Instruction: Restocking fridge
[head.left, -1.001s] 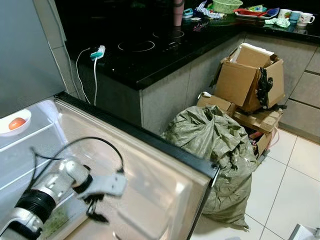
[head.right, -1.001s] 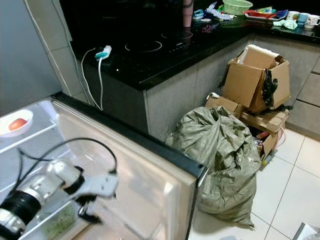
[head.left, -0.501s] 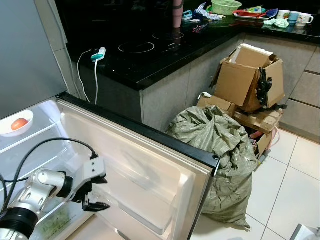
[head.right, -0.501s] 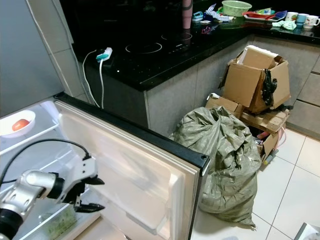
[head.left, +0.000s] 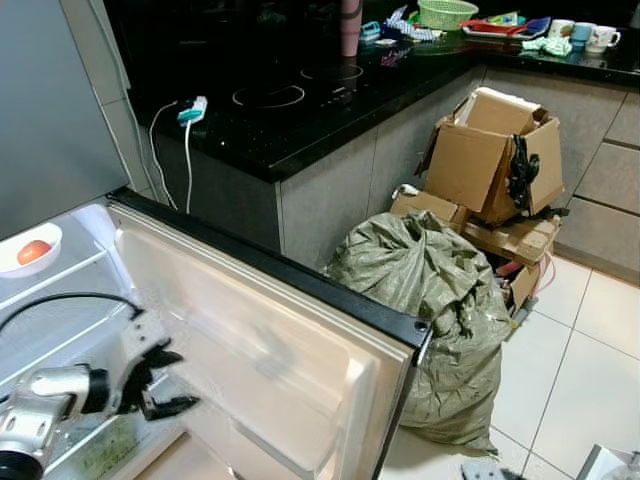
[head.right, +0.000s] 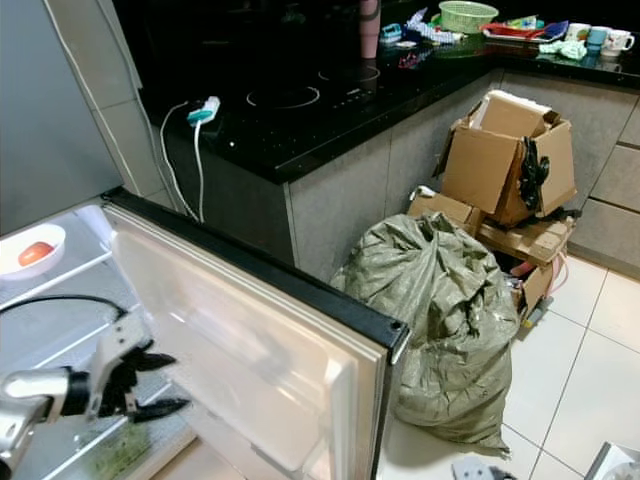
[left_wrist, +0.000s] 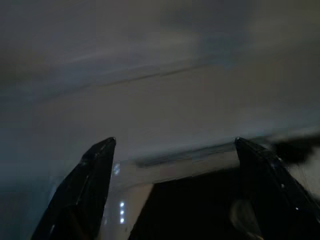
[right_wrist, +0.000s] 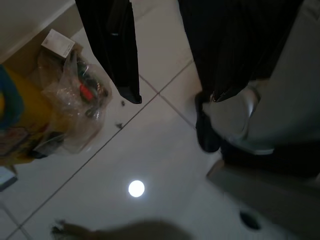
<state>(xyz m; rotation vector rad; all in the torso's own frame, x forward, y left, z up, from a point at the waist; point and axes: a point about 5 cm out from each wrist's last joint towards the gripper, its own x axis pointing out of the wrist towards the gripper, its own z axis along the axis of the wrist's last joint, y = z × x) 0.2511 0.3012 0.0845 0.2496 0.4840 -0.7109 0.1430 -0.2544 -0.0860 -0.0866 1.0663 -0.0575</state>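
The fridge stands open at my lower left, its white door (head.left: 270, 330) swung out toward me with a black top edge. My left gripper (head.left: 185, 378) is open and holds nothing, low beside the door's inner face, in front of the fridge shelves; the left wrist view has the left gripper (left_wrist: 175, 141) pointed at a pale blurred surface. A white bowl (head.left: 30, 252) holding a small red-orange fruit rests on an upper shelf. Something green (head.left: 100, 455) lies at the fridge bottom. My right gripper (right_wrist: 172, 95) hangs open over the tiled floor.
A stuffed green sack (head.left: 430, 300) sits on the floor just past the door's edge, with torn cardboard boxes (head.left: 490, 160) behind it. A black counter with a hob (head.left: 290, 100) runs behind; a white charger cable (head.left: 188, 110) dangles off it. A clear plastic bag (right_wrist: 70, 95) lies on the floor.
My left gripper has drawn back to the left, away from the door's inner face, with its fingers staying apart. The view has shifted slightly.
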